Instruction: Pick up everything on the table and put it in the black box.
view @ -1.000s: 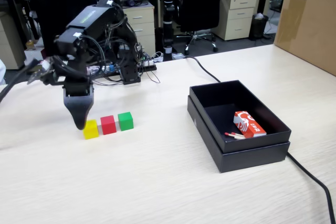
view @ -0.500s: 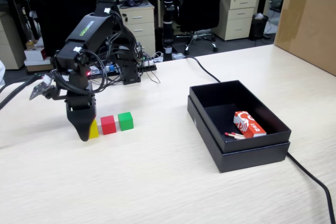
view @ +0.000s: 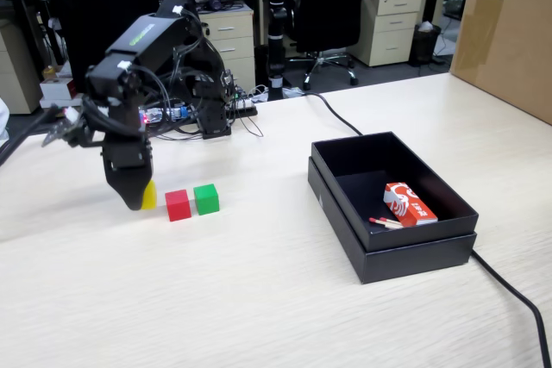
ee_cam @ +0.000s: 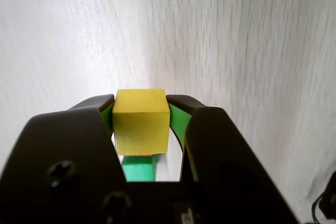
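Two cubes (view: 192,202) side by side with a small gap on the bench (view: 259,299), a third cube (ee_cam: 141,121) lifted between the end effector (ee_cam: 140,118) jaws just to their left in the fixed view, box (view: 392,252) well to the right, packet (view: 410,203) inside it, carton (view: 509,32) behind at far right

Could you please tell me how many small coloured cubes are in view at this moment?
3: the yellow cube is clamped in the gripper, and the red cube and green cube sit side by side on the table.

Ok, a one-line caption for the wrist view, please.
Tool shut on the yellow cube, held over the pale wood-grain table.
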Tool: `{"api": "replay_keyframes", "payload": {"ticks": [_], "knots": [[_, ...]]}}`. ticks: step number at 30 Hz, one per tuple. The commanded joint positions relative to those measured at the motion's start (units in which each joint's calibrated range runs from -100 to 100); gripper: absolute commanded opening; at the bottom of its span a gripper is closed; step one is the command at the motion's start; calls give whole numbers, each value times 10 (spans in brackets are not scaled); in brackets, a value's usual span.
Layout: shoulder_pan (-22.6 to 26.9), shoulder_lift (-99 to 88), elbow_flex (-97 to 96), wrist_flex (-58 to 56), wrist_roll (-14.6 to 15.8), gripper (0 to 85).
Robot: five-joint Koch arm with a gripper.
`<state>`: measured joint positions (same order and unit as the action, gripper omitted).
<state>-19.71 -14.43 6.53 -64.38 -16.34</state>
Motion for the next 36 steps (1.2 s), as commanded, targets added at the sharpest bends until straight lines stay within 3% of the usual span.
{"api": "replay_keyframes", "payload": {"ticks": [1,8,12,15,26,27,36], "knots": [[7,-160,-2,-1,-5,8],[99,-385,-27,-1,34,9],[178,-410,-8,-1,80,9],[264,-234,138,1,144,9],[326,150,418,1,168,9],[335,263,415,1,177,11],[337,314,339,1,186,15]]}}
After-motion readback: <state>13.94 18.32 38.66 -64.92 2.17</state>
